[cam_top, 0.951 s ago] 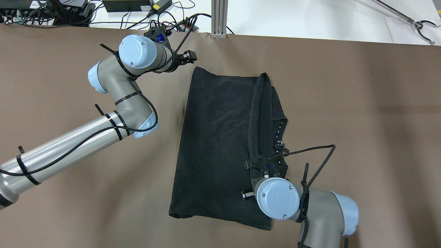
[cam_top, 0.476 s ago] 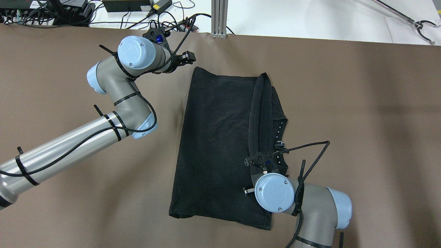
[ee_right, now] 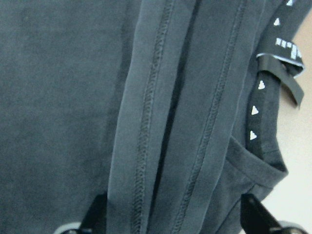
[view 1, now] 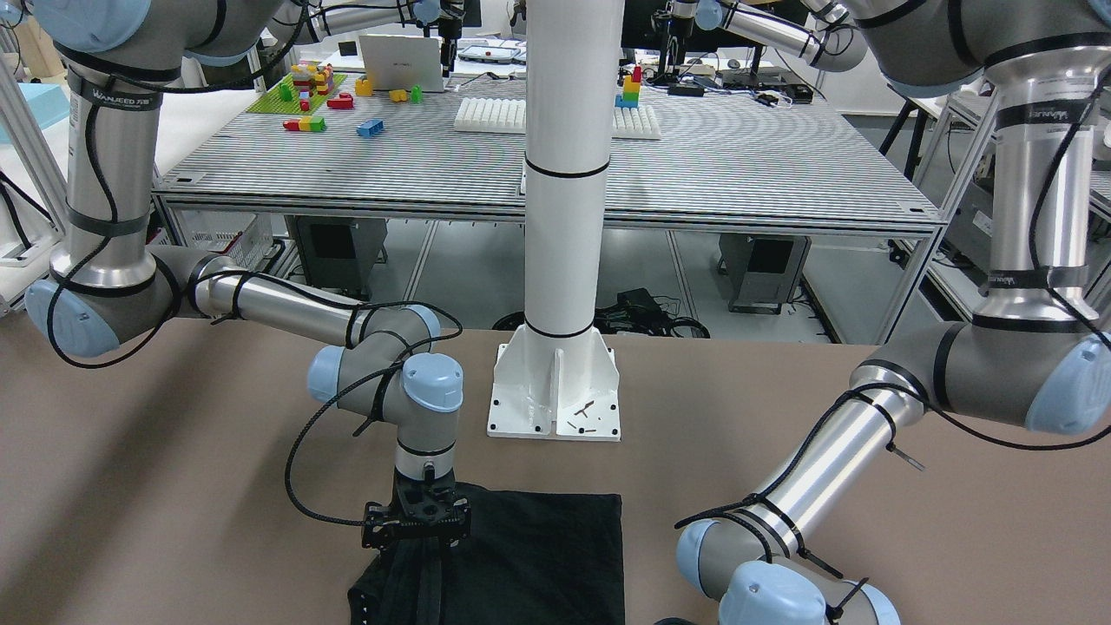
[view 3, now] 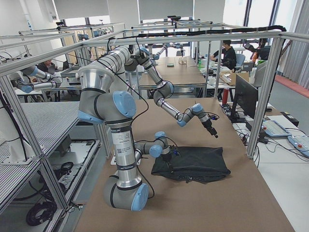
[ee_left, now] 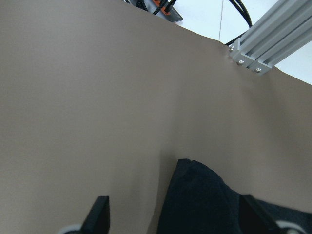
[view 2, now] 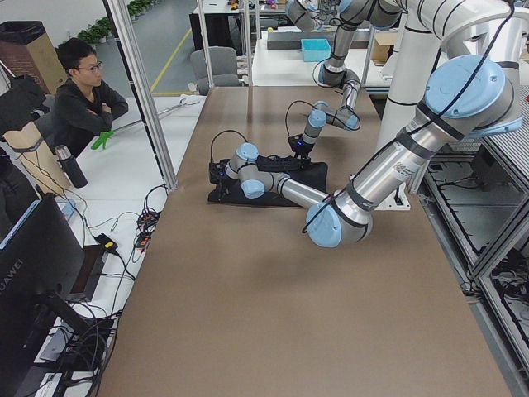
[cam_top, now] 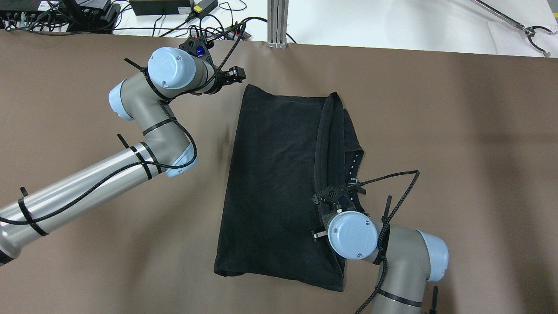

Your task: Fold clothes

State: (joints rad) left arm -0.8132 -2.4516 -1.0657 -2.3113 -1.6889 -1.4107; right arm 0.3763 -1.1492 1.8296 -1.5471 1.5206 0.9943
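The clothes (cam_top: 274, 174) are one black piece lying flat on the brown table, with a seamed hem strip (cam_top: 329, 144) folded over along its right side; they also show from the front (view 1: 538, 555). My left gripper (cam_top: 233, 75) hovers open at the far left corner of the clothes (ee_left: 200, 200), its fingertips (ee_left: 100, 217) spread wide on either side of that corner. My right gripper (view 1: 423, 555) points down over the folded hem (ee_right: 161, 122) near the right edge. It is open, with fabric below it and nothing pinched.
A white post's base plate (view 1: 555, 391) stands on the table on the robot's side of the clothes. An aluminium post (cam_top: 277, 22) and cables (cam_top: 65, 13) line the far edge. A seated person (view 2: 83, 99) is beyond the table.
My right wrist has shifted a little towards the far side along the hem. My left arm has drifted slightly left. The clothes lie as before.
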